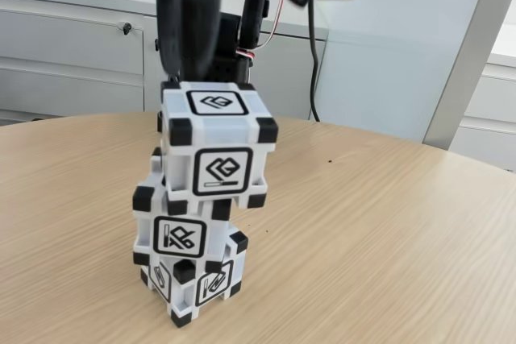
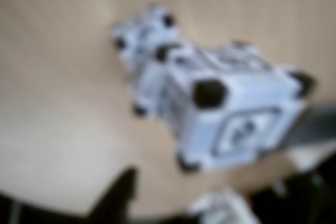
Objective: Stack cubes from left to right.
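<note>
three cubes (image 1: 211, 147) stacked (wrist view too blurred for glyphs).

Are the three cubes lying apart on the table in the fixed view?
No, the fixed view shows the top cube on the middle cube, which sits on the bottom cube, forming one uneven stack on the table.

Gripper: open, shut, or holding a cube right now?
Gripper: cannot tell; it sits behind the top cube of the stack, fingertips hidden, wrist view blurred.
</note>
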Controlling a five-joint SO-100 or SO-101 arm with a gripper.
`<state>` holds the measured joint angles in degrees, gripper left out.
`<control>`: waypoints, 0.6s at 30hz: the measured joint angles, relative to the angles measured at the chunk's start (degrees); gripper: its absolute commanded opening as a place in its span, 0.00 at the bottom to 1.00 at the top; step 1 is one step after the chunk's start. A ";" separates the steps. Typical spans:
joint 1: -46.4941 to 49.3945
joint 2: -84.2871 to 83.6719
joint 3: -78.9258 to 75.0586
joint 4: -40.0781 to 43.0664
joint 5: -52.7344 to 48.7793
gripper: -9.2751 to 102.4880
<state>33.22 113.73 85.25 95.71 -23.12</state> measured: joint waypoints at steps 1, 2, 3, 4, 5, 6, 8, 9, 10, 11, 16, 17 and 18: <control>0.00 1.85 -0.79 0.00 0.62 0.29; -0.18 3.78 -1.76 0.00 1.41 0.26; -0.53 5.71 -2.55 0.00 2.20 0.23; -1.32 7.73 -3.16 0.00 3.08 0.18; -3.43 9.76 -3.52 0.00 4.04 0.15; -5.54 11.87 -3.78 0.00 5.10 0.11; -10.72 15.91 -3.78 0.18 8.00 0.08; -13.01 18.02 -3.78 0.26 9.67 0.08; -14.68 20.21 -3.78 0.35 11.34 0.08; -16.61 22.50 -3.78 0.35 13.10 0.08; -26.81 36.47 -3.96 0.26 21.80 0.08; -28.83 39.02 -3.96 0.26 23.29 0.08; -30.94 41.75 -3.96 0.26 24.52 0.08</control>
<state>2.29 155.48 81.30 95.98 1.41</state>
